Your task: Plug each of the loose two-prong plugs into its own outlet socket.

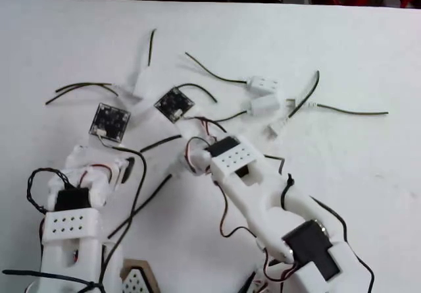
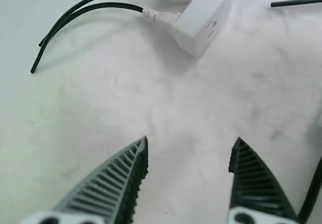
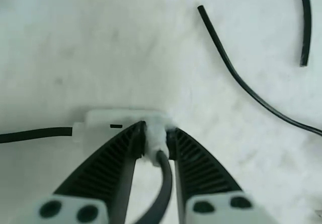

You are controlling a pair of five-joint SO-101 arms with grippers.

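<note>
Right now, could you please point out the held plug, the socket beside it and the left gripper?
plug [image 3: 156, 138]: right wrist view, white body.
socket [image 3: 103, 122]: right wrist view, casing.
left gripper [image 2: 190, 140]: left wrist view, between fingertips.

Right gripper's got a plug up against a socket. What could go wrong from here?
1. The socket lies loose on the table. The left gripper is open over bare surface and not bracing it, so a push may just slide it.
2. The right gripper pinches the plug right at its cord, so the plug could twist off line.
</note>
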